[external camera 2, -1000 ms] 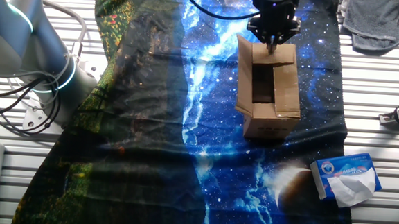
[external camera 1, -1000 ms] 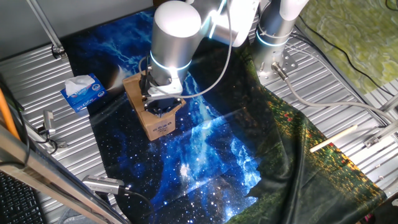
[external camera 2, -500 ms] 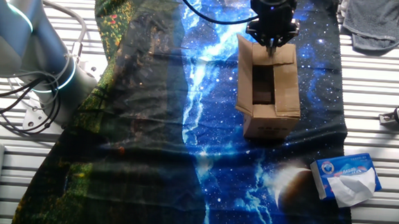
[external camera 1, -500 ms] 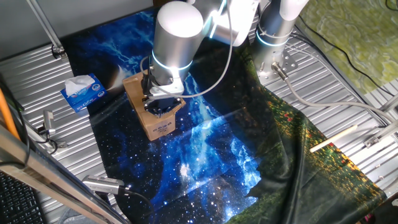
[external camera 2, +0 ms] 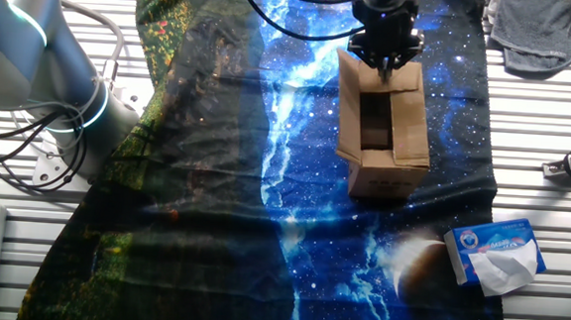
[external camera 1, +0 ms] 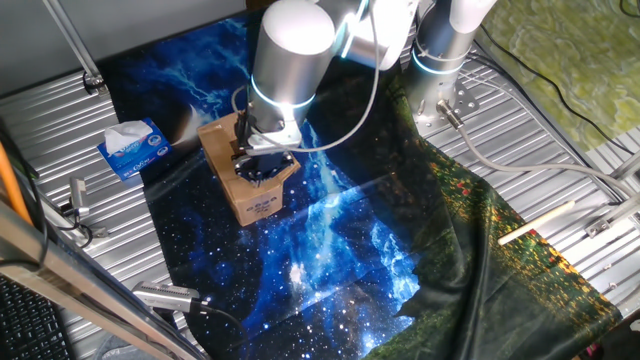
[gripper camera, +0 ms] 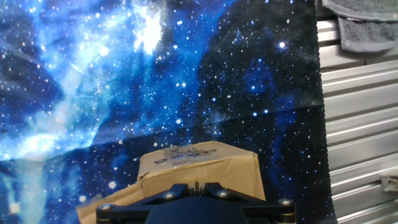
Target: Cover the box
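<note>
staying still, gripper (external camera 2: 384,65) over corrugated brown box (external camera 2: 386,136) w/ flaps open; fingers closed.

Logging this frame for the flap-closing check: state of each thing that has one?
box: upright on the cloth, top still open, inside visible.
gripper: at the box's far top edge; the jaws are shut.
tissue box: lying on the cloth's corner, tissue sticking out.
</note>
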`<action>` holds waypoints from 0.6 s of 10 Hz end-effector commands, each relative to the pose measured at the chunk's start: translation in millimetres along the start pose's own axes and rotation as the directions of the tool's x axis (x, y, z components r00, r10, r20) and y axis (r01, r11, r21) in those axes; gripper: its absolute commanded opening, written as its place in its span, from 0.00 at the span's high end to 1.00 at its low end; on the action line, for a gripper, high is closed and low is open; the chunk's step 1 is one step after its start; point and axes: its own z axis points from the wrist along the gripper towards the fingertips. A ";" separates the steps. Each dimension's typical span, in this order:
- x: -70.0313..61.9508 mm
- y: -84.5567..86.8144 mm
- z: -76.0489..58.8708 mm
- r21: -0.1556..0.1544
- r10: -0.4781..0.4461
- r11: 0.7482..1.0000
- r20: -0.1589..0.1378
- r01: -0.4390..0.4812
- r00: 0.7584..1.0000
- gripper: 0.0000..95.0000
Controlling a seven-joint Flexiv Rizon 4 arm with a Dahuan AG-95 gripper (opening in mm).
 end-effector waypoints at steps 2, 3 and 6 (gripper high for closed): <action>1.0 0.5 10.6 -0.004 -0.003 1.000 0.002 0.003 1.000 1.00; 2.2 0.7 9.5 -0.009 -0.004 1.000 0.002 0.004 1.000 1.00; 4.9 1.0 6.6 -0.061 0.000 0.998 -0.003 0.000 1.000 1.00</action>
